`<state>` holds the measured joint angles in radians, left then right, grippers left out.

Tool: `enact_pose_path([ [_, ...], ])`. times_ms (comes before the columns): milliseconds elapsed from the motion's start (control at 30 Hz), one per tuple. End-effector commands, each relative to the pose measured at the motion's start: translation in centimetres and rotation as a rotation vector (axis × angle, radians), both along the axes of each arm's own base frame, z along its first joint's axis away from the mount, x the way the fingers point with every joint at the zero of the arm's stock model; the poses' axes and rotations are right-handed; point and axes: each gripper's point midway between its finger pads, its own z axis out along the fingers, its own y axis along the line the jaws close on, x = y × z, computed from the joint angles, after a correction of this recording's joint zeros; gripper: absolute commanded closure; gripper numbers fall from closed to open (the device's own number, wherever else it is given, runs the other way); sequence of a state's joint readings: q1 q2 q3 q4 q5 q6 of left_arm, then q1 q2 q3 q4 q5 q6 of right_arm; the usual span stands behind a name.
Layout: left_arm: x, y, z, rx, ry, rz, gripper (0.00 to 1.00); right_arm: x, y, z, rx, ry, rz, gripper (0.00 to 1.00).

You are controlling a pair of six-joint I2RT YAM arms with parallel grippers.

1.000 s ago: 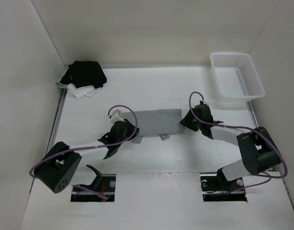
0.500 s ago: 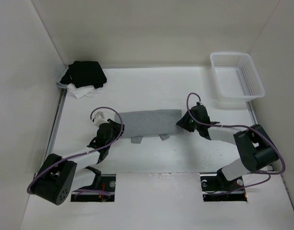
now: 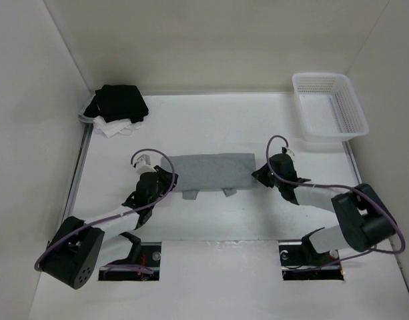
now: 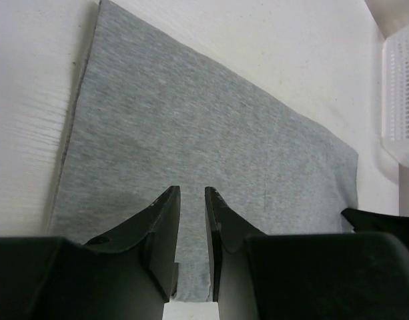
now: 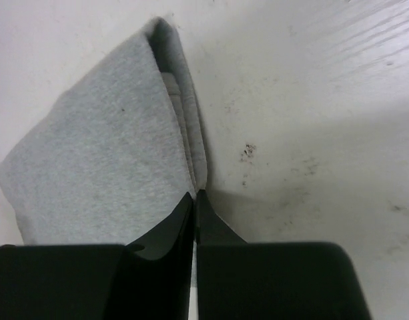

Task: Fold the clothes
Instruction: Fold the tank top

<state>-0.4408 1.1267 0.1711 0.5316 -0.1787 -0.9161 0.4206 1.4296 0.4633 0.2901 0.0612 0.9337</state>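
1. The clothes lie flat on the bench, a grey strip running left to right between the two hands.
2. The left hand sits on the strip's left end. It is slightly open, and grey cloth fills the narrow gap between its fingers.
3. The right hand is at the right end, pressed fully closed, with its tips touching the folded edge. Whether any cloth is caught there cannot be told.
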Motion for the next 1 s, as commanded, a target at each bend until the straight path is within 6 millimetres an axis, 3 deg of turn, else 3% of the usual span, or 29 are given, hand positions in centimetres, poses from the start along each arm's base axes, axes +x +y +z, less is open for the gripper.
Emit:
enact_pose_path([
  [0,0.9,-0.7,2.8,-0.024,-0.091,-0.014,0.80,1.3,-1.0,4.8,-0.004,-0.179,-0.057,0.98],
  [133,0.7,-0.8,3.4,-0.041,-0.105,-0.016,0.80,0.8,-1.1,9.5,-0.026,-0.268,-0.023,0.98],
  [167,0.6,-0.9,4.2,-0.057,-0.123,-0.022,0.80,0.4,-0.8,12.0,-0.054,-0.296,0.003,0.98],
  [367,-0.1,-0.9,5.8,-0.081,-0.153,-0.030,0.80,-0.7,1.0,16.4,-0.089,-0.336,0.069,0.98],
  [500,-0.7,-0.5,6.7,-0.094,-0.173,-0.026,0.79,-1.1,4.9,18.2,-0.110,-0.346,0.166,0.97],
  [667,-1.3,0.2,7.5,-0.103,-0.194,-0.014,0.79,-0.6,10.8,17.9,-0.154,-0.313,0.272,0.96],
  [967,-1.7,1.5,7.8,-0.128,-0.210,0.003,0.78,-0.3,22.0,12.8,-0.260,-0.195,0.479,0.95],
])
